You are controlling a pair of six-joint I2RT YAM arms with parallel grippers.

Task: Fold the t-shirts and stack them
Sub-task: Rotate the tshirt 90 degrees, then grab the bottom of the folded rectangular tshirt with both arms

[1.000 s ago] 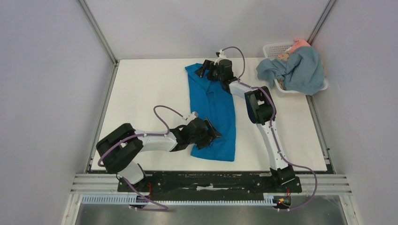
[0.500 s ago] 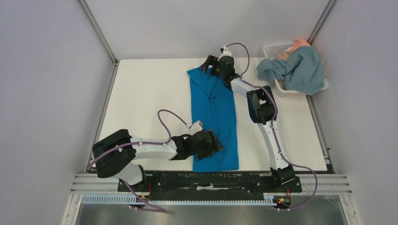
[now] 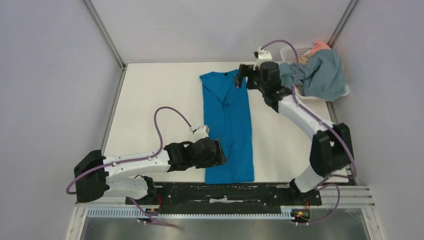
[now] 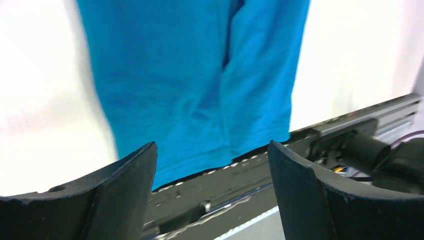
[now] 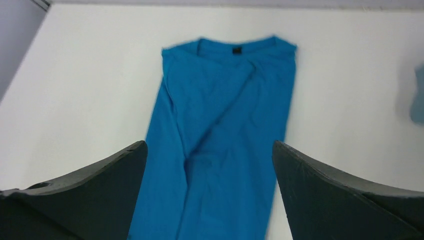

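Left gripper (image 3: 220, 152) wide open, holding nothing, at the near-left hem of the cobalt-blue t-shirt (image 3: 228, 125), which lies folded in a long strip on the table (image 3: 150, 110). Right gripper (image 3: 242, 78) wide open, empty, beside the collar end. Grey-blue t-shirt (image 3: 325, 75) and pink cloth (image 3: 320, 47) heaped in the basket (image 3: 291, 51).

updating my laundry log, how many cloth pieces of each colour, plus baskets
cobalt-blue t-shirt: 1
grey-blue t-shirt: 1
salmon-pink cloth: 1
tan cloth: 1
white lattice basket: 1
total: 5, more may be hidden in the basket

Both end effectors (image 3: 220, 151) (image 3: 241, 77) spread wide
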